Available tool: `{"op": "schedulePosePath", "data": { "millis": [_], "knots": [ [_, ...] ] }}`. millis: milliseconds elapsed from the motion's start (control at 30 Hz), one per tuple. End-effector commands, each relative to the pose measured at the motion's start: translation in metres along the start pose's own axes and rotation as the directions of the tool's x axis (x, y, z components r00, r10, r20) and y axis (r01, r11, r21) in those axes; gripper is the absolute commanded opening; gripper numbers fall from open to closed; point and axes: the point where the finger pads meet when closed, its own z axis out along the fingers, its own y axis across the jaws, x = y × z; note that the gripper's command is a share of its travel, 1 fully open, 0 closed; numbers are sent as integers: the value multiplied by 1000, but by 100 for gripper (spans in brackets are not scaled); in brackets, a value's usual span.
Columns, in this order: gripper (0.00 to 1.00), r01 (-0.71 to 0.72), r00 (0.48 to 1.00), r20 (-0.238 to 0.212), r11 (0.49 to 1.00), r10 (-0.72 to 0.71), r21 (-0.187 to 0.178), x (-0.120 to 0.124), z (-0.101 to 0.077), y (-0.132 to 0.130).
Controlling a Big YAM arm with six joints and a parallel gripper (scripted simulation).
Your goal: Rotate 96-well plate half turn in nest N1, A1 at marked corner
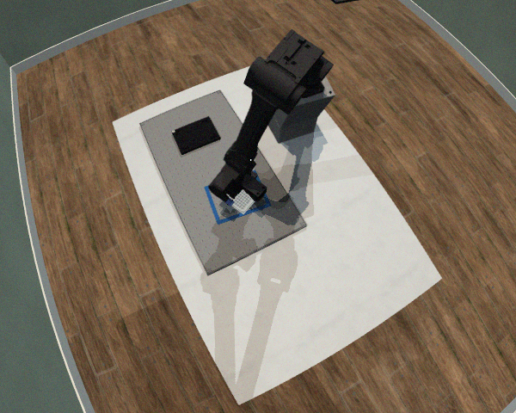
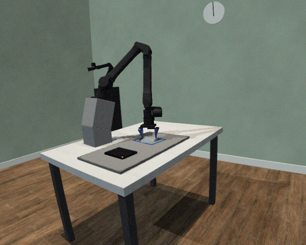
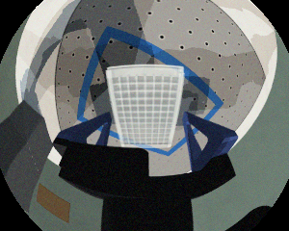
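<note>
Item: 96-well plate (image 3: 144, 106), white, gridded wells, rectangular. Location: lying flat inside the blue taped outline B1 (image 3: 96, 67) on the grey perforated deck (image 1: 185, 213); skewed to the outline's sides, plate corners reaching over the tape on two sides.

Plate nest N1 (image 1: 196, 134): black square, unoccupied, well apart from the plate toward the deck's other end.

Gripper (image 2: 148, 131): directly over the plate, blue fingers spread wide, one either side of the plate's long edges, gripping nothing.

Bench (image 2: 137, 181): white; deck edges sit inside its edges, with a broad bare margin on the side away from the grey pedestal (image 2: 97, 123).

View notes: exterior view alone shows fingertips low beside the plate; wrist view alone shows the well grid and tape skew; top view hides most of the plate under the wrist. Cut corner not discernible in any view.
</note>
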Motion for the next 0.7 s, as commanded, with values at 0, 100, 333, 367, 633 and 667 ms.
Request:
{"op": "schedulePosePath", "data": {
  "millis": [0, 100, 333, 367, 633, 667],
  "knots": [
    [100, 4, 1000, 2, 1000, -4, 9, -4, 8, -4],
    [100, -7, 1000, 0, 1000, 7, 12, 0, 12, -4],
    [100, 4, 1000, 2, 999, -4, 34, -3, 5, -14],
    [100, 1, 1000, 1, 1000, -1, 13, 0, 8, -5],
    [100, 1, 1000, 1, 1000, -1, 13, 0, 8, -5],
    [0, 1, 1000, 1, 1000, -1, 13, 0, 8, -5]
  ]
}}
